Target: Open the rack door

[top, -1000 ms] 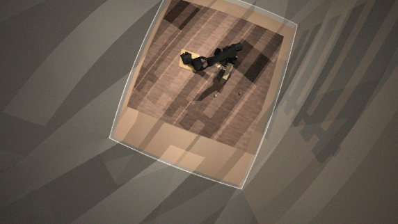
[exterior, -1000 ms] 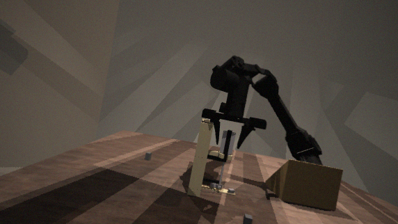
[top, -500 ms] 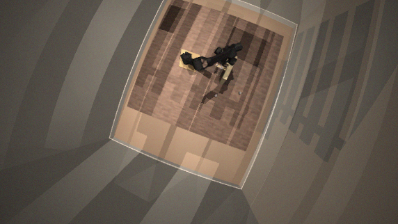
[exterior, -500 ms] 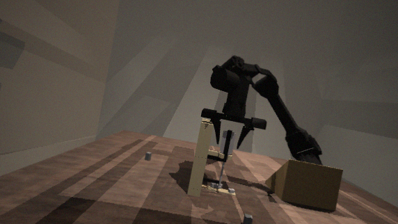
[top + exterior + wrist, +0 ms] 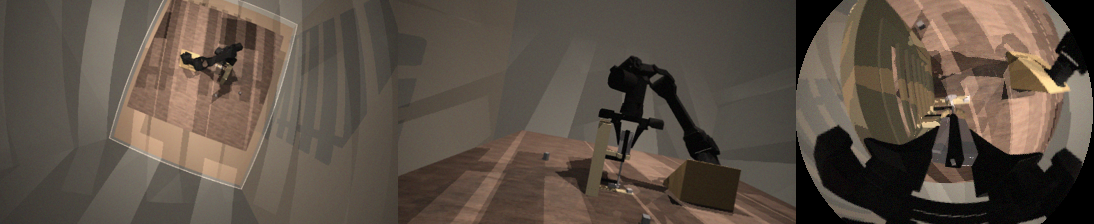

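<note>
The handle [image 5: 625, 139] [image 5: 954, 142] stands upright, black in the middle with grey sides. My gripper [image 5: 626, 144] [image 5: 953, 129] points down over it from above; its two fingers meet the grey sides, one on each, so it is shut on the handle. A tall pale panel of the rack [image 5: 227, 74] [image 5: 599, 156] [image 5: 871, 90] stands upright close beside the handle, joined to it by short crosspieces. I cannot tell door from frame in this panel, nor the door's angle. In the top view the arm hides the handle.
A yellow-brown block [image 5: 707, 184] [image 5: 1031, 75] stands under the arm's base. Small grey pieces [image 5: 240, 93] [image 5: 546, 156] [image 5: 646, 218] [image 5: 921, 25] stand on the table around the rack. Low pale and grey fittings [image 5: 615, 188] [image 5: 958, 99] lie below the handle. One gripper side bar is very close to the panel's top.
</note>
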`<state>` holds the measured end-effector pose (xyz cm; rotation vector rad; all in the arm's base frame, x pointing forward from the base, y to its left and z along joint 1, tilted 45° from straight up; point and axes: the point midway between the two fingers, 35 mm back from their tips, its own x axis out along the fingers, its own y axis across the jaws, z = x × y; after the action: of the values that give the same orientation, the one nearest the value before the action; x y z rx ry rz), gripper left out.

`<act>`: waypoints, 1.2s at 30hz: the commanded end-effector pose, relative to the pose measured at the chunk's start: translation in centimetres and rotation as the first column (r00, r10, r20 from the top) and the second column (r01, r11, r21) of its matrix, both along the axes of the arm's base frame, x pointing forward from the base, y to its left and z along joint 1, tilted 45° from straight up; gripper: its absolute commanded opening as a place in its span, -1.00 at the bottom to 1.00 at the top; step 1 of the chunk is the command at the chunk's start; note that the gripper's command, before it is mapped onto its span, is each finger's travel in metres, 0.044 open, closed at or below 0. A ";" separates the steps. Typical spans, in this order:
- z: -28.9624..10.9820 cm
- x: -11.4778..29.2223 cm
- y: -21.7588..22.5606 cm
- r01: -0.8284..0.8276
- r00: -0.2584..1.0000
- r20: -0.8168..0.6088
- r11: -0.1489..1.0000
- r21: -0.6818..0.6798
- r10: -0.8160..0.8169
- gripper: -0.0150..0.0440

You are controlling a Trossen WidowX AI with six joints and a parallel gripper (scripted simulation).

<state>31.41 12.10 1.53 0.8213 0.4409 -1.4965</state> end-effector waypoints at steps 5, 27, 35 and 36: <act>0.0 0.0 0.0 0.004 1.000 0.003 1.000 0.000 -0.004 -0.05; 0.1 -0.2 -0.1 -0.035 0.999 -0.034 0.999 -0.003 0.035 -0.41; 0.2 -0.9 -0.3 -0.163 0.974 -0.159 0.987 -0.003 0.161 -0.41; 0.3 -1.0 -0.3 -0.179 0.969 -0.174 0.984 -0.001 0.176 -0.41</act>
<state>31.05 11.98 1.58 0.6881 0.5635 -1.4309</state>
